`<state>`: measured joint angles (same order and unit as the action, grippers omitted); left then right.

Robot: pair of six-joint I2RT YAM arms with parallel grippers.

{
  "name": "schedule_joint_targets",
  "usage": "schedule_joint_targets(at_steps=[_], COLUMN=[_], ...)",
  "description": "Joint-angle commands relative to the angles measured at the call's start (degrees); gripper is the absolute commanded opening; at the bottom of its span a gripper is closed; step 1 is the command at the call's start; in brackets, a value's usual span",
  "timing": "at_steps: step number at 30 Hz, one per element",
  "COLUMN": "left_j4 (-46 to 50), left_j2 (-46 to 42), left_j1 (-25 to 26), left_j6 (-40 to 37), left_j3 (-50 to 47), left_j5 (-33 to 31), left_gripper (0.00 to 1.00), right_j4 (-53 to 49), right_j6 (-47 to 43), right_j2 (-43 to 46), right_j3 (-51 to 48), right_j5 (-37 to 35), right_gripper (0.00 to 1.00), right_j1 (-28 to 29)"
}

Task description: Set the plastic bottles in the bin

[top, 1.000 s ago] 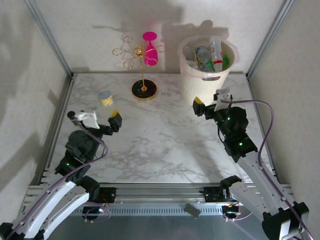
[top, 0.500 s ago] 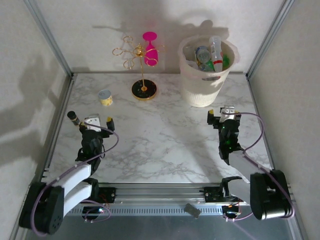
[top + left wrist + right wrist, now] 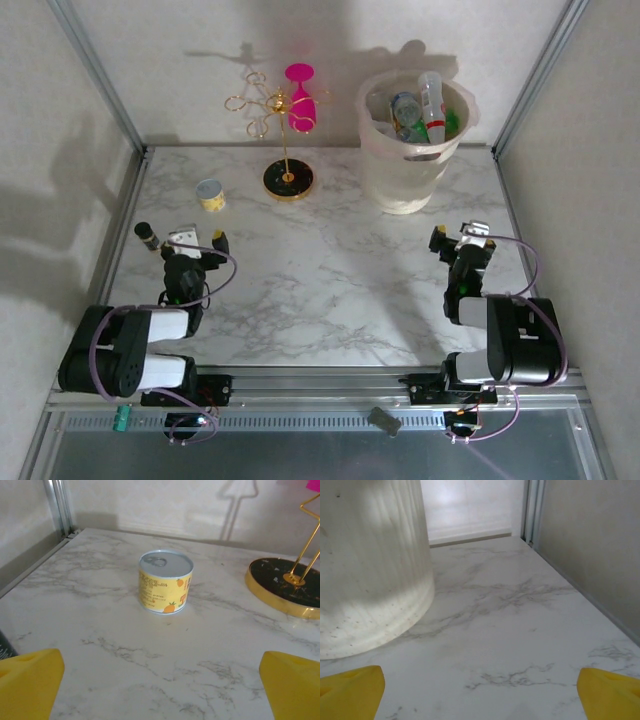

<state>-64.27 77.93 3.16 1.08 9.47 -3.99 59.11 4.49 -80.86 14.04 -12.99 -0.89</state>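
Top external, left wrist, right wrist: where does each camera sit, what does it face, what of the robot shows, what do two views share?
Top external: overhead behind the bases, looking down at the table; left gripper, right gripper.
Left wrist: low, facing the yellow tub; left fingertips.
Right wrist: low, facing the bin; right fingertips.
Shared: top external shows the yellow tub.

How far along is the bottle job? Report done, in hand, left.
Done: several bottles sit in the bin. In hand: nothing; left end effector and right end effector are open and empty. Left: apparently nothing; the table carries a yellow tin, a dark vial and the gold stand, not bottles.
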Motion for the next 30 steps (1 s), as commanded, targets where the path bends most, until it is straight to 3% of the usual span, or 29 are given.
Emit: schedule_joint_targets(at_steps=[1,5,7,9,14,19,25,30], left_j4=[-11.1,-23.8,-14.9,-9.4,-8.7,-9.2,-9.0,-9.3], left_j2=[3.8,11.1,9.7,9.9,10.2,10.3,10.3,10.3], left_j1=[-0.4,-0.5,-0.4,-0.4,-0.7,-0.3,0.0,0.6], left_j6=[2.7,3.2,1.0,1.4,2.4,2.3,2.2,2.4], left_j3=[-0.3,-3.0,0.4,3.2,3.9,3.7,3.8,3.6], left_j5=[-0.1,-1.4,2.9,3.5,0.8,0.3,-0.3,-4.0], left_gripper=[0.99,0.99,0.99,0.99,0.99,0.99,1.00,0.99], right_j4=[5.5,9.1,18.0,14.5,14.7,19.2,20.0,14.4], right_j6=[2.1,-0.6,-1.7,-1.7,-2.2,-5.0,-5.8,-3.0], right_j2=[-2.7,-5.2,-7.9,-7.2,-7.4,-7.1,-7.6,-7.6], right_j3=[0.1,1.4,-2.8,-1.8,-1.7,-4.3,-4.2,-1.4], right_j5=[2.8,6.9,8.4,8.3,7.9,13.4,4.7,8.0], right_gripper=[0.99,0.99,0.99,0.99,0.99,0.99,0.99,0.99], right_j1=[-0.4,0.5,0.8,0.9,1.3,1.9,5.1,1.9])
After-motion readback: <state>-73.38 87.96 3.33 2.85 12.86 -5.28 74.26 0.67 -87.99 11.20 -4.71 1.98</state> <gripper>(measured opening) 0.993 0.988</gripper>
